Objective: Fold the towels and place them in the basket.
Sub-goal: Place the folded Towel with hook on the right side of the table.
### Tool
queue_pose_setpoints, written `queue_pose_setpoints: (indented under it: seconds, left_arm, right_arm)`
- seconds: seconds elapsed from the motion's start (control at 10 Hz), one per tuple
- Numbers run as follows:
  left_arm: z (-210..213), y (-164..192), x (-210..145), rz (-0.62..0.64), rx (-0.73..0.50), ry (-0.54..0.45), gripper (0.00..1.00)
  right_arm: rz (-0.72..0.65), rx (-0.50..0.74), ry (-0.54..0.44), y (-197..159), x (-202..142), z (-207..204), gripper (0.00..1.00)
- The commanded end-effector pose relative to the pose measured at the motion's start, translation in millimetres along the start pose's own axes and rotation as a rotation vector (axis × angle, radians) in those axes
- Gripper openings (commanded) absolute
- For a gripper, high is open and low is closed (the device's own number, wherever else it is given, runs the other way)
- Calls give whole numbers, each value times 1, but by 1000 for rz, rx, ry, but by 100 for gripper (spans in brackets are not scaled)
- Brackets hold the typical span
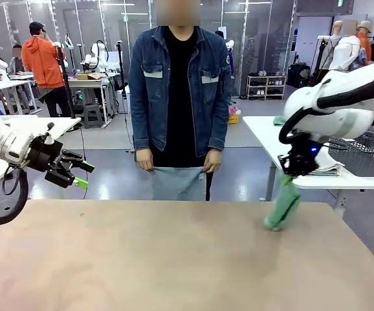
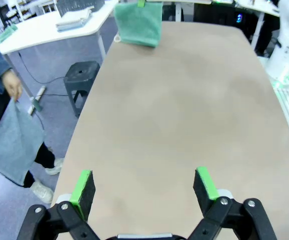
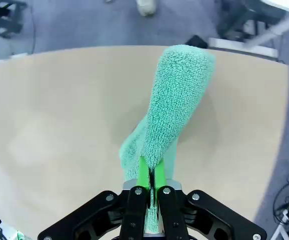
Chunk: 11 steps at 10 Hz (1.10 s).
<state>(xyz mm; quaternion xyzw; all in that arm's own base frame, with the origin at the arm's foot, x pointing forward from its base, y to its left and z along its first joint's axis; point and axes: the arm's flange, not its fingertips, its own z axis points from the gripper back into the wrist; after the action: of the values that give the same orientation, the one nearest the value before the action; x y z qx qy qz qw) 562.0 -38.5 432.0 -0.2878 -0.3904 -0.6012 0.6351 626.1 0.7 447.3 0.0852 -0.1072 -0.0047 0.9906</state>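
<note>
Towels turn up in three places as we look across the table (image 1: 174, 259). The mint green towel (image 1: 283, 206) hangs from the right jaws near the table's far right corner, with its lower end resting on the tabletop. The grey-blue towel (image 1: 179, 183) is off the table, held up at waist height by the person (image 1: 180, 91) standing at the far side, one hand (image 1: 145, 159) at each upper corner. In the right wrist view we see the right jaws pressed together on the top edge of the green towel, the cloth pinched between the green pads (image 3: 143, 175). We see the left jaws spread wide and holding nothing, hovering over the table's left side. We make out the basket (image 1: 368, 154) on a white side table (image 1: 271, 133) behind the right arm (image 1: 342, 97).
</note>
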Motion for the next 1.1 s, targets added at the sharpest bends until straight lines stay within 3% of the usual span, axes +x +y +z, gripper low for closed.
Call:
queue_pose_setpoints:
  seconds: [0.0, 0.3, 0.4, 0.8, 1.0]
  left_arm:
    - [0, -2, 2, -5, -5, -3, 100]
    - [0, -2, 2, -5, -5, -3, 100]
    - [0, -2, 2, -5, -5, -3, 100]
    - [0, -2, 2, -5, -5, -3, 100]
    - [0, -2, 2, -5, -5, -3, 100]
  right_arm:
    - [17, -27, 31, -20, 26, -10, 5]
    - [-4, 3, 64, -48, 36, -28, 5]
    - [8, 32, 64, -41, 35, -28, 5]
    - [93, 223, 121, 49, 9, -28, 5]
    - [137, 394, 177, 66, 0, -21, 5]
